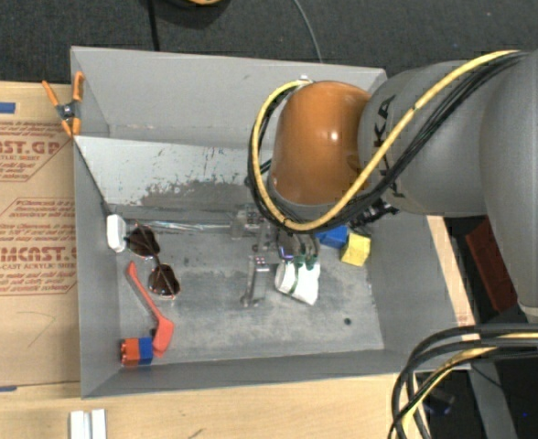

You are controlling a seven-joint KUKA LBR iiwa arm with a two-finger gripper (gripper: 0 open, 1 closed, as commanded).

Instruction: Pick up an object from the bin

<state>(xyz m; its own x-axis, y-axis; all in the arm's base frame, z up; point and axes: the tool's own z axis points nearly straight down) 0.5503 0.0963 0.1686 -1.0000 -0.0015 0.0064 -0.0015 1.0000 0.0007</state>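
Note:
My gripper (pixel 292 252) hangs low in the middle of the bin, right under the orange wrist cover. Directly below it on the bin floor lies a white object with green markings (pixel 300 282), touching or nearly touching the gripper's tip. A blue block (pixel 334 239) and a yellow block (pixel 356 250) sit just to the gripper's right, partly hidden by the arm. A slim grey metal piece (pixel 252 282) stands just left of the white object.
On the left side lie dark-framed sunglasses (pixel 156 273) with dark lenses, a white cap-like piece (pixel 115 231) and a small blue and red block (pixel 136 350). A thin clear rod (pixel 191 226) stretches across the bin floor behind them. The arm covers the bin's right rear.

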